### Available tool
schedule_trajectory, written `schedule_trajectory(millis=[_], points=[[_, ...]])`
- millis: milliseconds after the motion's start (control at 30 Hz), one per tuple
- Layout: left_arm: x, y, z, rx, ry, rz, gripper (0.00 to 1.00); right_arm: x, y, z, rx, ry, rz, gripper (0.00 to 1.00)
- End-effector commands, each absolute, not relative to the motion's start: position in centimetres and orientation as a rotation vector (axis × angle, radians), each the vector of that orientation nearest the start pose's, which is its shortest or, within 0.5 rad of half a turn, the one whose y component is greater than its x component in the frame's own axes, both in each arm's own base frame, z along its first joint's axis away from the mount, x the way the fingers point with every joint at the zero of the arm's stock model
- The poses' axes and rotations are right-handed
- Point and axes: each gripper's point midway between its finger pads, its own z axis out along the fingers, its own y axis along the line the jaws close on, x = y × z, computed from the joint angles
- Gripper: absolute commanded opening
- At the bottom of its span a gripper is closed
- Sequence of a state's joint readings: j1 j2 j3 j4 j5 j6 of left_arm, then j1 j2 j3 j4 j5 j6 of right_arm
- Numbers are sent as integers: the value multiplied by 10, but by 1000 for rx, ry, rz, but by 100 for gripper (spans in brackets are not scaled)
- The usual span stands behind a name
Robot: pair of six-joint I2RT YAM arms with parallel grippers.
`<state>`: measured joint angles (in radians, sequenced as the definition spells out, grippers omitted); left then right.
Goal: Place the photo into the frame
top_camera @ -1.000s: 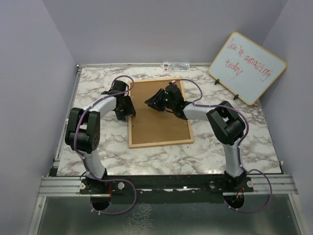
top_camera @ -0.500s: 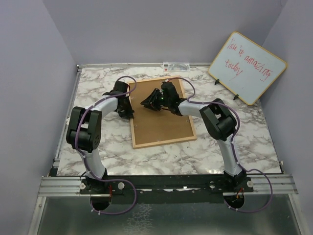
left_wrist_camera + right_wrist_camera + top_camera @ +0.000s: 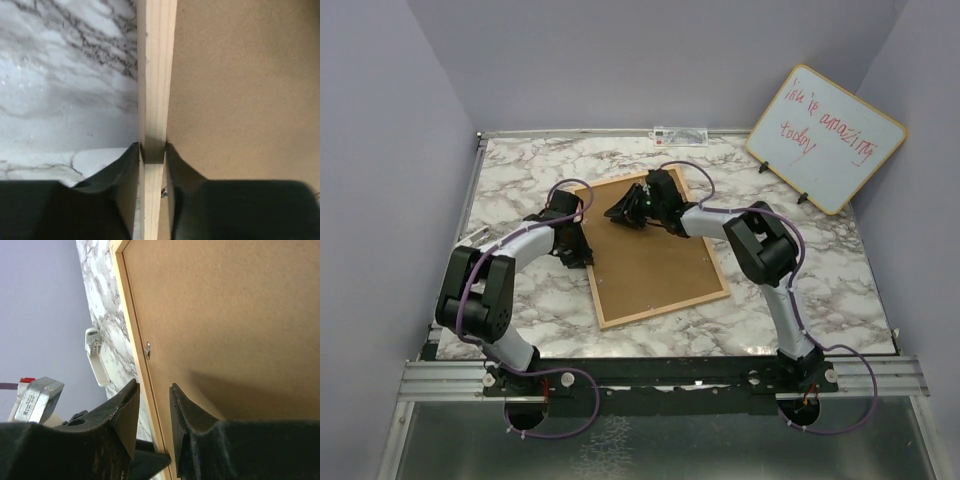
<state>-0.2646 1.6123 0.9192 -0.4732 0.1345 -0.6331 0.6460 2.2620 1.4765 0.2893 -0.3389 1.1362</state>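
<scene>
The frame (image 3: 665, 308) is lying face down on the marble tabletop (image 3: 520, 180), roughly in the middle, turned so its far end is leaning toward the left. Its brown backing board (image 3: 655, 250) is facing up inside the thin light wood rail.

The left gripper (image 3: 572, 246) is reaching in from the left side and sitting on the frame's left edge. From its own camera, the left gripper (image 3: 152, 147) is pinching the pale rail (image 3: 156, 75). One finger is pressing the outer face over the marble and the other is pressing the inner face over the backing board (image 3: 240, 100).

The right gripper (image 3: 625, 212) is leaning low over the far end of the frame, near its far left corner. In its wrist view the right gripper (image 3: 155, 390) is holding its fingers partly spread, with the rail (image 3: 131, 340) running up between them. A strip of backing board (image 3: 225, 315) is showing between the rail and the right-hand finger, so nothing is being clamped there. A small metal clip (image 3: 147, 349) is sitting on the board just beside the rail.

A whiteboard (image 3: 825, 138) with red writing is standing propped at the far right corner of the tabletop, well apart from the frame. A small white device (image 3: 680, 132) is lying along the far edge.
</scene>
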Motion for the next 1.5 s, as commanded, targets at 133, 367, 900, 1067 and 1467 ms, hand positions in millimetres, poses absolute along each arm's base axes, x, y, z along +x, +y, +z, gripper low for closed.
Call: schedule_trajectory(millis=[133,367,900,1067,1467], points=[[303,-117,37,-575,2752,-408,58,406,467,51,279,2391,1383,35],[333,-103,27,-600,2755,-356,44,405,488,38,265,2422,1370,34],[325,-98,5,-603,2823,-303,7,409,499,0,305,2486,1247,31],[322,-99,2,-582,2844,-307,3,414,501,-7,317,2479,1240,32],[318,-103,-1,-548,2871,-338,1,425,511,-1,318,2403,1300,32]])
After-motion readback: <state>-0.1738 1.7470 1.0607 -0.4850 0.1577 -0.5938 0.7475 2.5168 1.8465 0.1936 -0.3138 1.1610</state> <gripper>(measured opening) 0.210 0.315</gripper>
